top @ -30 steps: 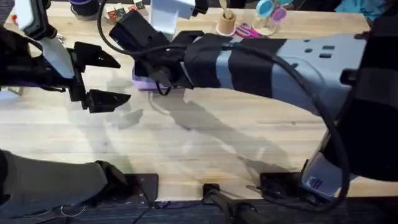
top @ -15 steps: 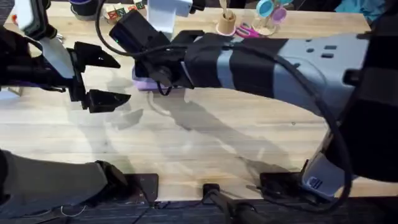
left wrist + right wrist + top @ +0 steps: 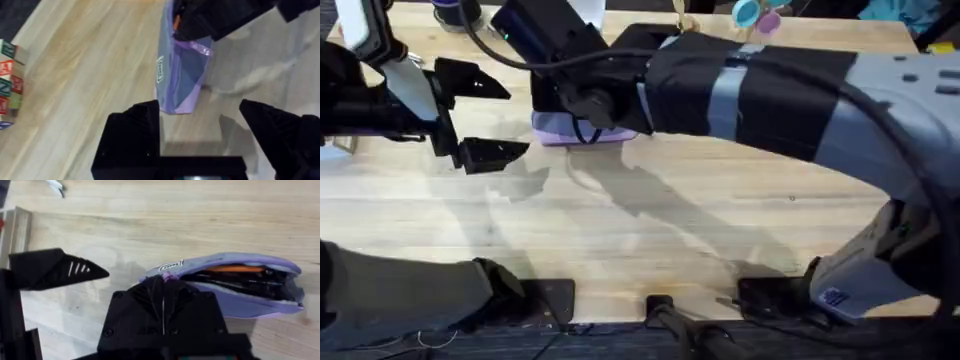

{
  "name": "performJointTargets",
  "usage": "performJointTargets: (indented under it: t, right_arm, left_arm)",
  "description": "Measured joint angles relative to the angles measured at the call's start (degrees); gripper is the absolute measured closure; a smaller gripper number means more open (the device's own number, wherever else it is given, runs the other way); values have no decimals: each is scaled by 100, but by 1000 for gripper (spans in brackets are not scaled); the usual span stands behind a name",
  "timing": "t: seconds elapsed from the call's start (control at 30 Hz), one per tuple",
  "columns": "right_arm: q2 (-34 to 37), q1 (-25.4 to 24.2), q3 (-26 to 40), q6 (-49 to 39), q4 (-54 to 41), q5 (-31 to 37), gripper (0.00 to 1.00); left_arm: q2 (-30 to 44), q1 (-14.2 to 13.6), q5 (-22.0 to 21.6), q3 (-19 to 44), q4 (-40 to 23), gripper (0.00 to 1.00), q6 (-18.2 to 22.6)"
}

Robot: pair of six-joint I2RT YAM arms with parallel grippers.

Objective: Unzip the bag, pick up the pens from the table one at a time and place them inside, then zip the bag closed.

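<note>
- The right arm (image 3: 740,90) covers most of the bag (image 3: 570,128).
- The dark things inside the bag's open mouth (image 3: 250,280) are too blurry to name.

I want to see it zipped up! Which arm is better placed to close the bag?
The right, probably. The right fingers are pinched shut on one end of the bag, which gapes open along its length. The left fingers hang open beside the bag, not touching it.

Light wooden plank table (image 3: 650,215), visible grain. Lying on it: lavender fabric pencil pouch (image 3: 560,128) toward the far side, gaping open, dark pens inside. Lettered toy blocks (image 3: 9,75) sit well apart from it.
</note>
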Motion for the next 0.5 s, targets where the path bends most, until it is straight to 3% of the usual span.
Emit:
performJointTargets:
  t: [0.27,0.5]
  right_arm:
    - [0,-168,-4,-9,4,-212,974]
    - [0,-166,-4,-12,7,-243,973]
  left_arm:
    - [404,-58,433,0,384,8,-111]
    - [1074,-448,596,0,712,7,-153]
